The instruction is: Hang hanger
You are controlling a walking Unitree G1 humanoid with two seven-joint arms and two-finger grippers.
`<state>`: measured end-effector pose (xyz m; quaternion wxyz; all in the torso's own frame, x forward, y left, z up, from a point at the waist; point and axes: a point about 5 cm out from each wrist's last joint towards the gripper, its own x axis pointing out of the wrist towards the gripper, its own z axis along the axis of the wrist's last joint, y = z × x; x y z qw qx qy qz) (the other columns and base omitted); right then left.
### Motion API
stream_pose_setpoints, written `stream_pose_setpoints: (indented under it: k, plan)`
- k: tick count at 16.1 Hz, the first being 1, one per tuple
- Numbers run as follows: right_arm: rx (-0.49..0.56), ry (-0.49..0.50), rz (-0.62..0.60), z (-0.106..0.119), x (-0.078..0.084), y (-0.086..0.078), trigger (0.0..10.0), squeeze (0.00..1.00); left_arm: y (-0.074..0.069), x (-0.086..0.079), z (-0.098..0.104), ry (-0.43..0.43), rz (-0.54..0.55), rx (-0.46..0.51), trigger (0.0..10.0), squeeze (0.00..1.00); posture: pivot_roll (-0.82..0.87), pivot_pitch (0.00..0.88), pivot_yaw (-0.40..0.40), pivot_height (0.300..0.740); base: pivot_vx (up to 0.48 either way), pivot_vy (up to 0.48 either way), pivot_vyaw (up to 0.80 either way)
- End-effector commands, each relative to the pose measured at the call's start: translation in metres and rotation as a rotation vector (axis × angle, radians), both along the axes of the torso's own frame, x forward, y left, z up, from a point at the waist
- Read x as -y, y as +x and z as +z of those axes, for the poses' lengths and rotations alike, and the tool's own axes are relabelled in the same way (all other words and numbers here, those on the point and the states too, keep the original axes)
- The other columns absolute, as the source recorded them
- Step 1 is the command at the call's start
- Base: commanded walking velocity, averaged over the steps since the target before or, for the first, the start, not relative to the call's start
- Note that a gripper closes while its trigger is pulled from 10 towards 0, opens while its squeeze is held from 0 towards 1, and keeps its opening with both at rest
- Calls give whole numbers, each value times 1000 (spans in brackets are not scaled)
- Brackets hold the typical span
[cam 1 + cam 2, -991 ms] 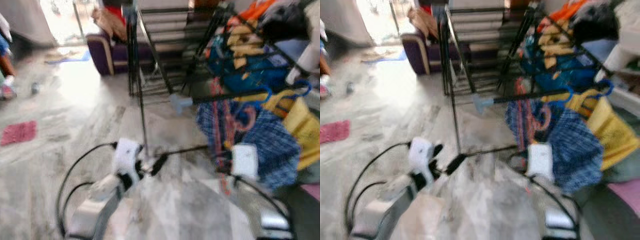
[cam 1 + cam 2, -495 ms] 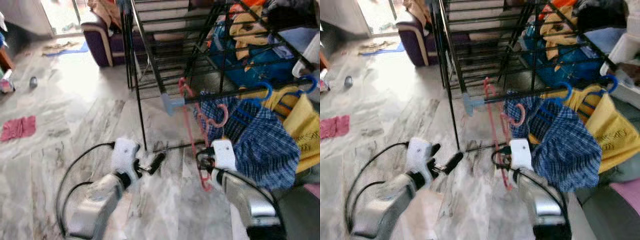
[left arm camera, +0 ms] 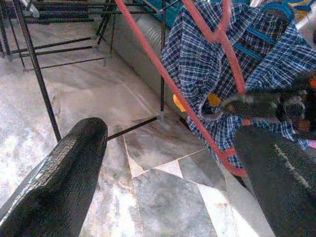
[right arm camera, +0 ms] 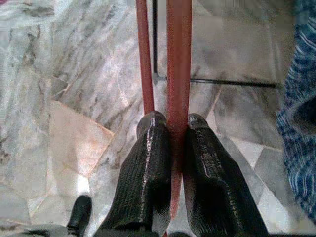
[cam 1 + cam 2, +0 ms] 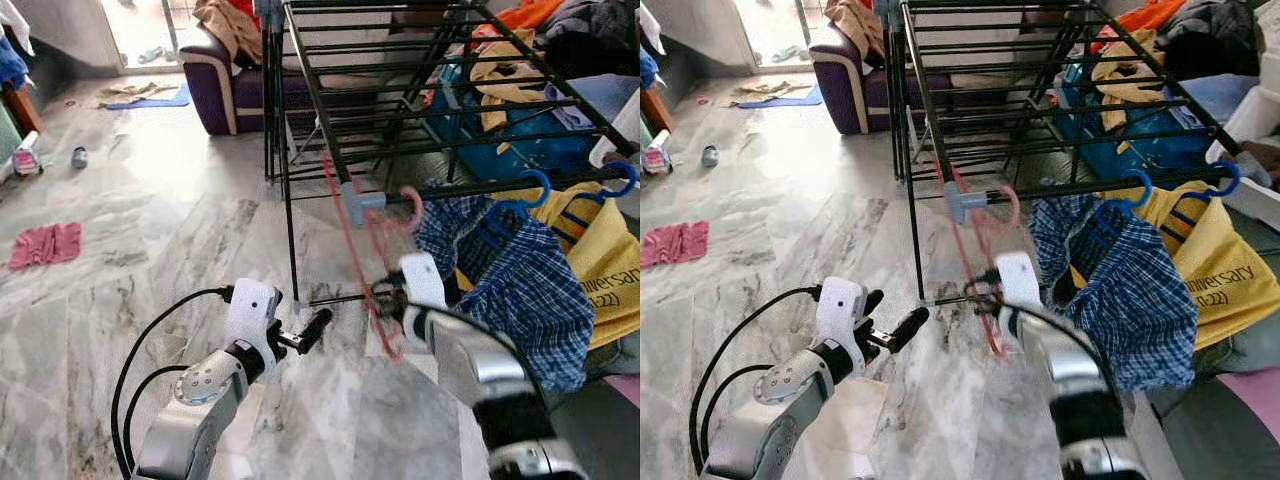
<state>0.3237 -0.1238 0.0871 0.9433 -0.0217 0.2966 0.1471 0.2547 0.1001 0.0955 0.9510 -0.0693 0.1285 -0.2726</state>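
While pinched between right gripper (image 4: 177,136) fingers (image 4: 148,168) — red hanger (image 4: 178,59)

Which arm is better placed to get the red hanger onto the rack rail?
Right. The right gripper is clamped on the red hanger, whose hook is at the drying rack rail. The left gripper is open, well above the floor.

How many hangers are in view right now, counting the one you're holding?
3. The red hanger is clamped in the right claw, its hook by the rack rail's end. Two blue hangers hang on that rail, carrying the plaid shirt and yellow garment. Others may be hidden under the piled clothes.
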Motion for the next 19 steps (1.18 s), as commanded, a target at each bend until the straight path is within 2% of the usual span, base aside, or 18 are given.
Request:
stream_pose_setpoints:
  k: [1, 3, 5, 8, 12, 14, 17, 19]
  plan:
    - [10, -14, 22, 4, -2, 6, 10000, 0, -1, -2, 1, 12, 14, -5, 10000, 0, 82, 59, -69, 740, 0, 0, 0]
    - [-11, -29, 25, 3, -3, 12, 10000, 0, -1, -2, 0, 18, 16, -9, 10000, 0, 87, 62, -72, 740, 0, 0, 0]
    - [-23, 21, 15, 10, -10, 27, 10000, 0, -4, -4, 1, 18, 14, -8, 10000, 0, 108, 76, -72, 740, 0, 0, 0]
    - [-42, 51, -2, 12, -13, 40, 10000, 0, -9, -8, 2, 28, 17, -18, 10000, 0, 137, 97, -72, 740, 0, 0, 0]
    - [-55, 22, -23, 8, -5, 46, 10000, 0, -14, -13, 1, 38, 20, -42, 10000, 0, 153, 113, -67, 740, 0, 0, 0]
    - [-74, 23, -21, 3, -5, 44, 10000, 0, -15, -13, 0, 42, 17, -50, 10000, 0, 154, 114, -68, 740, 0, 0, 0]
    - [-120, 18, -42, -17, 3, 34, 10000, 0, -16, -10, -1, 41, 6, -75, 10000, 0, 149, 118, -69, 740, 0, 0, 0]
    - [-120, 32, -54, -19, 6, 34, 10000, 1000, -17, -9, -1, 38, 5, -86, 10000, 0, 147, 116, -71, 740, 0, 0, 0]
